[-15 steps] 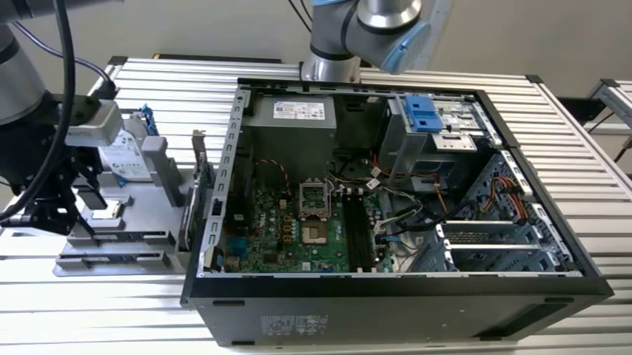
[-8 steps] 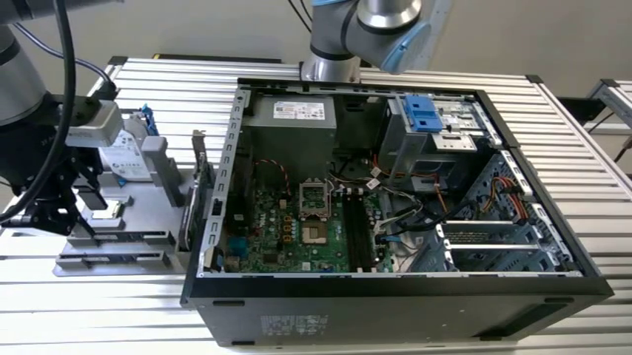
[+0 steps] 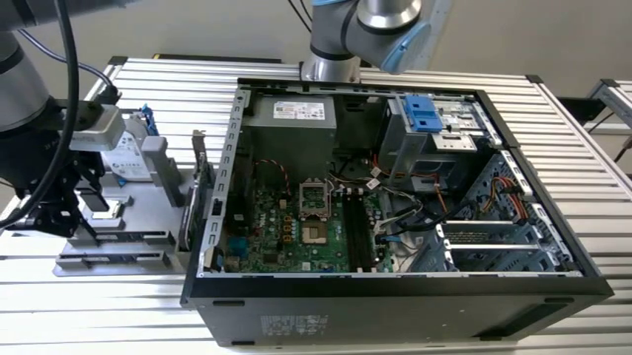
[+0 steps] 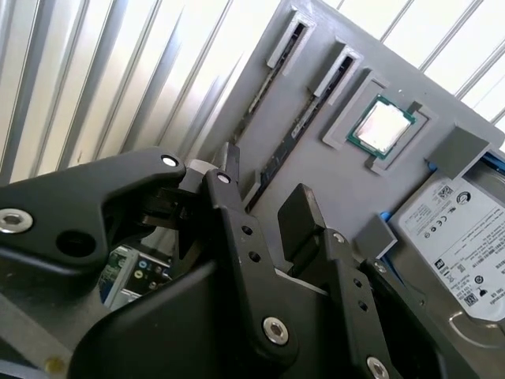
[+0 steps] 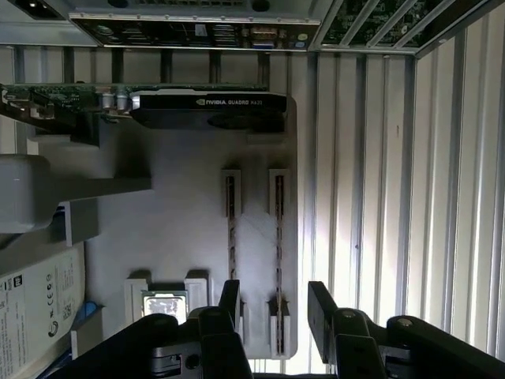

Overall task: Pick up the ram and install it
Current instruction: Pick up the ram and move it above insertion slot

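A white printed label (image 4: pixel 450 221) covers the flat silver hard drive (image 4: pixel 483 264). A second white sticker (image 3: pixel 298 111) sits on the grey metal power supply box (image 3: pixel 291 140). White lettering runs along the black graphics card (image 5: pixel 209 110).

The exterior view looks down at a slant from high up and well back. It takes in the whole open computer case (image 3: pixel 395 222) on the slatted desk (image 3: pixel 79 310), with the grey parts holder (image 3: pixel 109 259) at the exterior view's left. Both wrist views sit close above that holder and face down onto it, past the dark gripper (image 5: pixel 274 304) in the foreground. The first wrist view looks squarely along the holder toward the computer case. The second wrist view sees the holder at a tilt. Both wrist views share the processor chip (image 4: pixel 382 126) and the hard drive (image 4: pixel 465 237). The exterior view also takes in the hard drive.
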You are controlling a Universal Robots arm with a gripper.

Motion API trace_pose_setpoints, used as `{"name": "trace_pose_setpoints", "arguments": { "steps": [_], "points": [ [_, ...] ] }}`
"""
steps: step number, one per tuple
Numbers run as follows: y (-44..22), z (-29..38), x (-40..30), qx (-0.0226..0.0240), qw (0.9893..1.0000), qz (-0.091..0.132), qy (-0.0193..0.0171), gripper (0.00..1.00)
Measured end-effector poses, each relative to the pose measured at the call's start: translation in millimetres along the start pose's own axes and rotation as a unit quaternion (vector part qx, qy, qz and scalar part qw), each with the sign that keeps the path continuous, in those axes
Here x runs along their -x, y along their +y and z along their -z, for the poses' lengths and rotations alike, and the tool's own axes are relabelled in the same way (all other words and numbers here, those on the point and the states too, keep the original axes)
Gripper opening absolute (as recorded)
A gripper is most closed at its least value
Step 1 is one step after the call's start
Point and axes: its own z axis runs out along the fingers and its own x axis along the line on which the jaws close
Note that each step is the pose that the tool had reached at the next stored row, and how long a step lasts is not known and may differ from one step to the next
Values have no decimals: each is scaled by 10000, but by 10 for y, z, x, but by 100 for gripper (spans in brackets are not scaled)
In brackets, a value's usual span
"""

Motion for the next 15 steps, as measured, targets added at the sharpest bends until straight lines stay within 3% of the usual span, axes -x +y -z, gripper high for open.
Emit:
{"name": "trace_pose_setpoints", "arguments": {
  "steps": [5, 15],
  "points": [
    [0, -38, -2, 5, 10000, -1, 78, 100],
    [-1, -92, -2, 4, 10000, -1, 82, 100]
  ]
}}
